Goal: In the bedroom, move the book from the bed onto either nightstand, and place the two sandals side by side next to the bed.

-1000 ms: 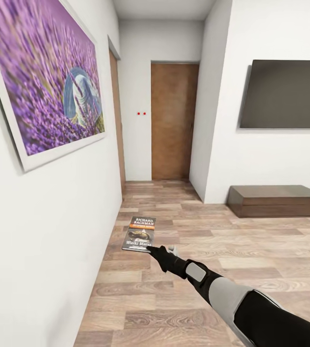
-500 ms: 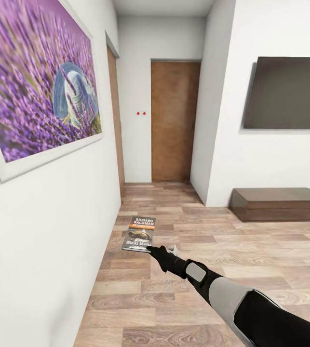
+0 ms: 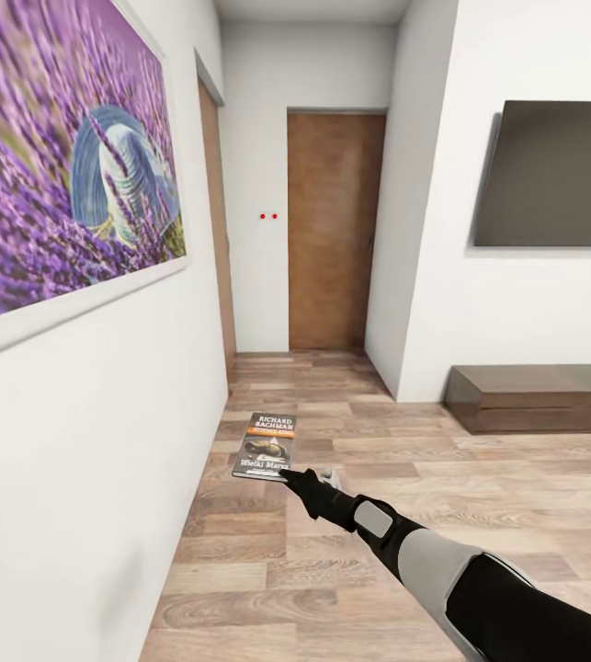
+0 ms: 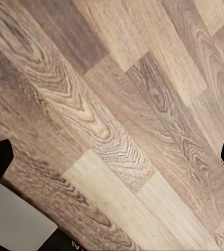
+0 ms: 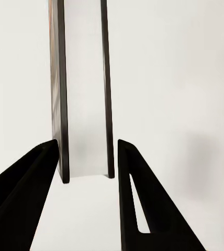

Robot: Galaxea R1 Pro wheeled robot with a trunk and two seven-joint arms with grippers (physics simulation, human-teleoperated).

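right gripper (image 3: 288, 473) gripping book (image 3: 267, 446), hallway floor (image 3: 405, 515)

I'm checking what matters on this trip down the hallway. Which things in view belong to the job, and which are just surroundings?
Part of the job:
- book, held out flat
- right gripper, shut on the book's near edge

Just surroundings:
- lavender picture on the wall
- dark wall screen
- low brown cabinet beneath it
- wooden door ahead

— What bounds the passage?
— White wall (image 3: 84, 478) close at left; corner wall (image 3: 424, 230) and low cabinet (image 3: 539, 397) at right.
— And ahead?
— Bare plank floor (image 3: 332, 386) up to closed door (image 3: 332, 230).
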